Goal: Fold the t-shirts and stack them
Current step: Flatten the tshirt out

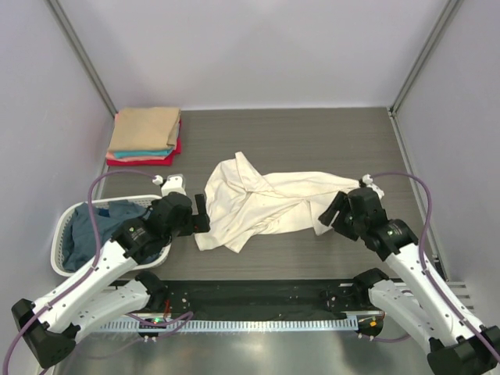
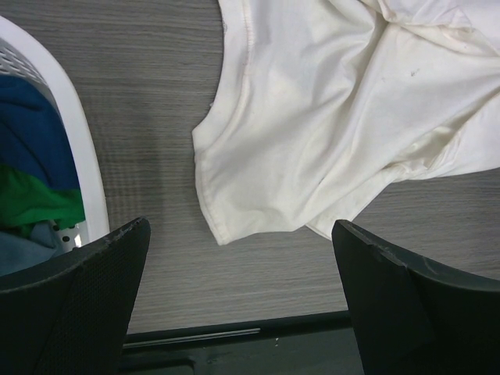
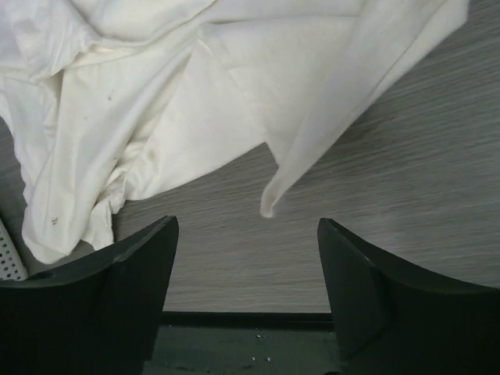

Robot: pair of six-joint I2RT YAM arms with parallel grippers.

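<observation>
A large cream-white t-shirt lies crumpled in the middle of the table. My left gripper stands open just off its left lower edge. In the left wrist view the shirt's hem corner ends short of the gripper, with bare table between the jaws. My right gripper is open at the shirt's right end. In its view a blurred tip of cloth points down just ahead of the gripper, and nothing is held. Folded tan, teal and red t-shirts are stacked at the back left.
A white slatted laundry basket sits at the left, beside my left arm, holding blue cloth. Its rim shows in the left wrist view, with dark blue and green cloth inside. A black strip runs along the near edge.
</observation>
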